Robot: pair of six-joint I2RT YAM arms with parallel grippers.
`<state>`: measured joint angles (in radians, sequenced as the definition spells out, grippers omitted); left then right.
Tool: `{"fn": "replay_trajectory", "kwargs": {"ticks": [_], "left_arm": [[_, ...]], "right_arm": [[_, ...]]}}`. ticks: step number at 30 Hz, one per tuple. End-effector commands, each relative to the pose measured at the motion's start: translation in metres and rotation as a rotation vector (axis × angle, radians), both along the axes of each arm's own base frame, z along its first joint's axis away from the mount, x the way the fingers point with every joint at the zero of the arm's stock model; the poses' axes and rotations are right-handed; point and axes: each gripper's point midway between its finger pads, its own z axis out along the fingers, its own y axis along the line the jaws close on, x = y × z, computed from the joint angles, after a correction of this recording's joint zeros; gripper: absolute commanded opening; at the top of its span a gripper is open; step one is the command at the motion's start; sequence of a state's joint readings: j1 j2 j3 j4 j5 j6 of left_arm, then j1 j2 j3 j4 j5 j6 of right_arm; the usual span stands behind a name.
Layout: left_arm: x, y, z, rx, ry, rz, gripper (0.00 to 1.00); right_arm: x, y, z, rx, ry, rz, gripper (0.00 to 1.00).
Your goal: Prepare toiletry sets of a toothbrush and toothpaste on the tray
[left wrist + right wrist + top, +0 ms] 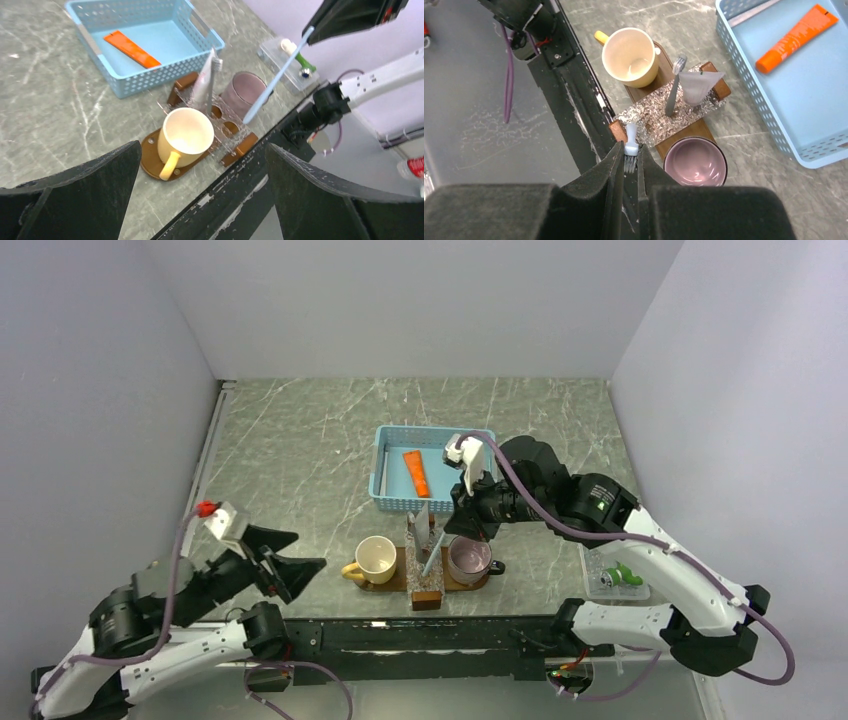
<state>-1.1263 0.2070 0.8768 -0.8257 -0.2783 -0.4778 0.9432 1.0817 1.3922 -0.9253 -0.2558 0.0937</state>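
Observation:
The dark-brown tray (398, 578) sits at the table's near edge, also seen in the left wrist view (150, 156) and the right wrist view (690, 131). It carries a yellow mug (377, 558), a pink cup (468, 558) and a clear perforated rack (426, 578). A grey toothbrush (674, 90) and a pale toothpaste tube (696, 85) stand in the rack. My right gripper (455, 528) (629, 155) is shut on the bristle head of the pale-blue toothbrush (433, 555) (277, 75) (631, 139). The brush hangs slanted, its lower end over the rack beside the pink cup. My left gripper (312, 550) (202, 150) is open and empty, left of the tray.
A light-blue mesh basket (382, 472) stands behind the tray with a flat orange tube (416, 472) (132, 48) (796, 37) in it. A small clear plastic box (615, 580) (285, 62) holding a green item sits at the right. The table's black front edge (574, 95) runs just before the tray.

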Motion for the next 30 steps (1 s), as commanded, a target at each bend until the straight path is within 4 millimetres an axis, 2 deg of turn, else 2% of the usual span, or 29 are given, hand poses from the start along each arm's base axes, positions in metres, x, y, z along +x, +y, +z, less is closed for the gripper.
{"fn": "replay_trajectory", "kwargs": {"ticks": [1, 5, 9, 17, 30], "left_arm": [[0.009, 0.035, 0.009, -0.039, -0.021, 0.138, 0.99], [0.010, 0.050, 0.006, -0.042, -0.034, 0.180, 0.99], [0.010, 0.055, 0.001, -0.024, -0.036, 0.195, 0.99], [0.013, 0.049, -0.015, 0.034, -0.028, 0.185, 0.99], [0.016, 0.037, -0.021, 0.067, -0.027, 0.163, 0.99]], "right_arm": [[0.007, -0.004, 0.001, -0.018, -0.029, -0.035, 0.00], [0.012, 0.002, -0.009, -0.030, -0.010, -0.050, 0.00], [0.015, 0.007, -0.020, -0.053, 0.016, -0.048, 0.00], [0.017, 0.016, -0.036, -0.080, 0.045, -0.033, 0.00], [0.015, 0.028, -0.068, -0.100, 0.109, -0.009, 0.00]]}}
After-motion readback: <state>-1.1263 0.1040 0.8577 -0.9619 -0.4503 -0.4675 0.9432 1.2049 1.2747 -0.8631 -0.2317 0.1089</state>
